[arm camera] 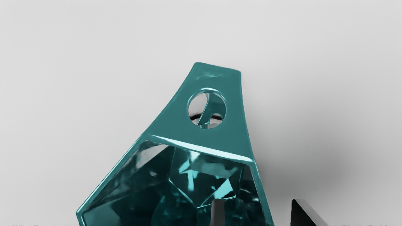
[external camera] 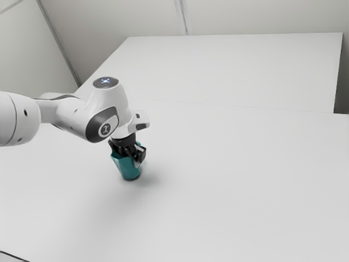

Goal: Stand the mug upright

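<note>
Teal faceted mug, mouth facing up

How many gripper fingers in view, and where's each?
2. One finger is at the opening of the teal mug, depth unclear; the other finger is outside the mug's wall. Neither is fully hidden.

We identify a pale, plain table, with a faint seam crossing it toward its far side. Beyond it, we note light grey panels, a narrow strip running up from behind the far edge, and a slanting dark line at the exterior view's left. At the lower left corner, we locate a dark-edged grey object, partly visible and unidentifiable.
</note>
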Controlling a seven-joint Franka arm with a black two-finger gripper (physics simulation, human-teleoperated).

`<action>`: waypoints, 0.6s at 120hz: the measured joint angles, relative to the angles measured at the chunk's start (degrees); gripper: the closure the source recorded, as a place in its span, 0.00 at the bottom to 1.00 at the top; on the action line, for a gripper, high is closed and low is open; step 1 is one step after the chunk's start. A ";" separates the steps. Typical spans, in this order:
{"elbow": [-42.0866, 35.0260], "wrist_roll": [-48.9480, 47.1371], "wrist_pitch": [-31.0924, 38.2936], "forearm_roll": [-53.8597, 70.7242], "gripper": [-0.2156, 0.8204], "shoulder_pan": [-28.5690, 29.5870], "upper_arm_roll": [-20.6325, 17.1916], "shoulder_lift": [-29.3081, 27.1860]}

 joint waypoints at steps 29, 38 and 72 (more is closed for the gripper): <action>1.38 0.14 -3.50 -0.60 0.35 0.38 -0.69 -7.42; 4.55 0.24 -6.59 -3.12 0.31 -0.40 -0.82 -8.88; 27.31 -0.05 -25.58 -14.21 0.23 -0.24 0.07 -9.26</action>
